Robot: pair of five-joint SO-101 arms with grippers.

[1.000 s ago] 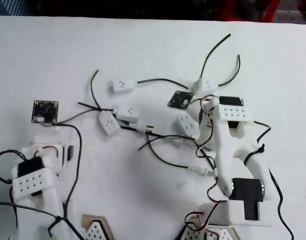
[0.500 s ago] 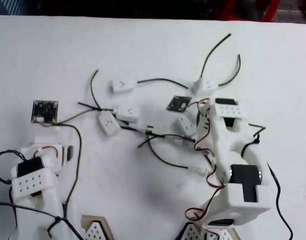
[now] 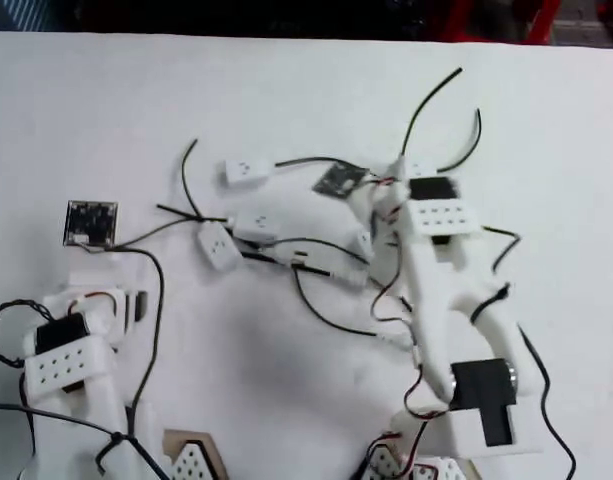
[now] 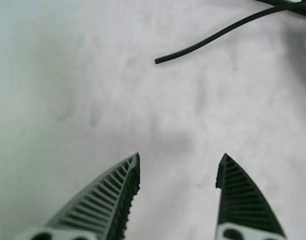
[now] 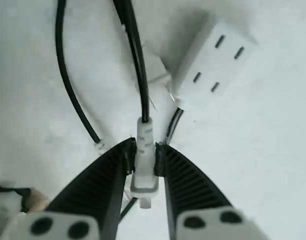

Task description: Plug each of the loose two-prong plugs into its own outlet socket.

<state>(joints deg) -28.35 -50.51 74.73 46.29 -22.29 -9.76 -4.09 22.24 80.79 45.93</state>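
Note:
In the right wrist view my right gripper [image 5: 145,146] is shut on a white two-prong plug [image 5: 145,167] whose black cord [image 5: 138,60] runs away from it. Just beyond lies a white outlet block [image 5: 212,62] with two pairs of slots facing up, a short gap from the plug. From the high view the right arm [image 3: 436,215] stretches to the table's middle, among the cords. More white outlet blocks [image 3: 244,170] [image 3: 256,228] [image 3: 216,247] lie to its left. My left gripper [image 4: 180,157] hangs open over bare table, holding nothing.
Black cords [image 3: 326,320] cross the middle of the table and loop around the right arm. A loose cord end [image 4: 157,60] lies ahead of the left gripper. The left arm [image 3: 71,355] sits folded at the near left corner. The far and left parts of the table [image 3: 86,110] are bare.
The right arm has swung forward and to the left, pulling the cords with it. The outlet block that lay beside its wrist is now under the arm. The left arm has kept still.

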